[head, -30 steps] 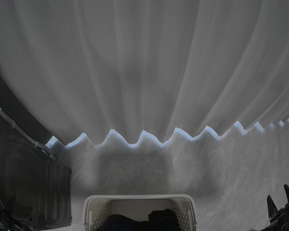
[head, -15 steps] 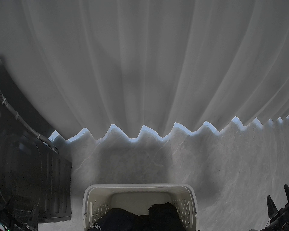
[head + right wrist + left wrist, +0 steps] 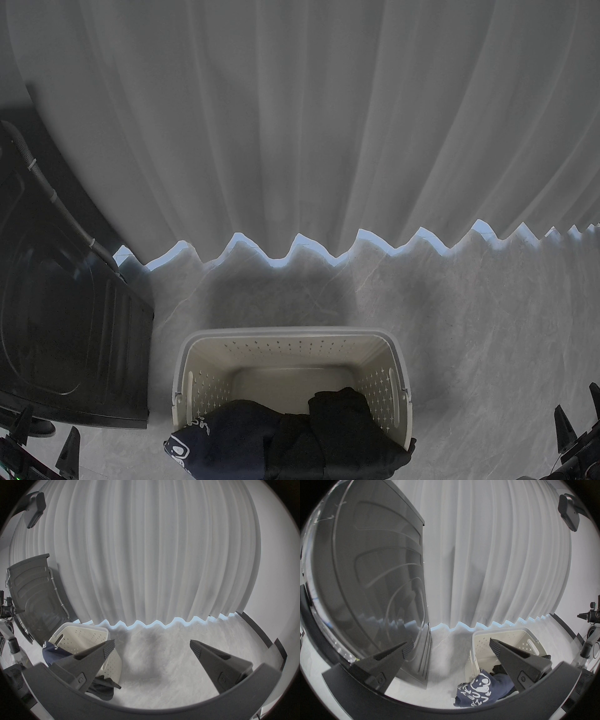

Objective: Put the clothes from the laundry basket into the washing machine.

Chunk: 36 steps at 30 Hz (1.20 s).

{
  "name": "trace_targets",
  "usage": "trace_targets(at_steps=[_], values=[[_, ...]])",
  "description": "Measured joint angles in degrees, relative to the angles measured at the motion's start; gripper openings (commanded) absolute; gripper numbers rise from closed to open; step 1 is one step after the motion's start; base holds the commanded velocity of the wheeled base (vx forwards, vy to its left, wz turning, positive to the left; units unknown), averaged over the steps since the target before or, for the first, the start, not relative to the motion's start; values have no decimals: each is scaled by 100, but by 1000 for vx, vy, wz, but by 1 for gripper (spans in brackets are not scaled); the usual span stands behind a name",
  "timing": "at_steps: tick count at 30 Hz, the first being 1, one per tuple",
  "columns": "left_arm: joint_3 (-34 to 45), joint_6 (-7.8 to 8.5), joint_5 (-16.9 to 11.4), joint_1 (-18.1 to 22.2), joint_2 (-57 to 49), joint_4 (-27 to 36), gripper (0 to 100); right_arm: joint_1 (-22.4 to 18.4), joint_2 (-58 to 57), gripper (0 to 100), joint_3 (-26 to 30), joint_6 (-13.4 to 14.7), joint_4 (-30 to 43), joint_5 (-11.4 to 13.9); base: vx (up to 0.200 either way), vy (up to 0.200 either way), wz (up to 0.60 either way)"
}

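A cream laundry basket stands on the floor low in the middle of the head view. Dark clothes are heaped at its near end, and a navy garment with white print hangs over the near left rim. The dark washing machine stands to the basket's left. My left gripper is low at the left, near the machine, open and empty. My right gripper is low at the right, open and empty. The left wrist view has the left gripper, machine, basket and navy garment.
A long white curtain hangs behind the basket, reaching the pale stone floor. A grey hose runs down the machine's panel. Open floor lies right of the basket; in the right wrist view a wall bounds it.
The head camera has moved, so the picture shifted up: more of the basket, its clothes and the machine show. The left gripper's tips have stayed in the lower left corner.
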Motion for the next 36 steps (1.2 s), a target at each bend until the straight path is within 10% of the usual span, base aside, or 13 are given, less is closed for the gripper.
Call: trace_targets(at_steps=[21, 36], values=[[0, -5, 0, -2, 0, 5, 100, 0, 0, 100, 0, -1, -2, 2, -200, 0, 0], [0, -5, 17, -2, 2, 0, 100, -18, 0, 100, 0, -17, 0, 0, 0, 80, 0]])
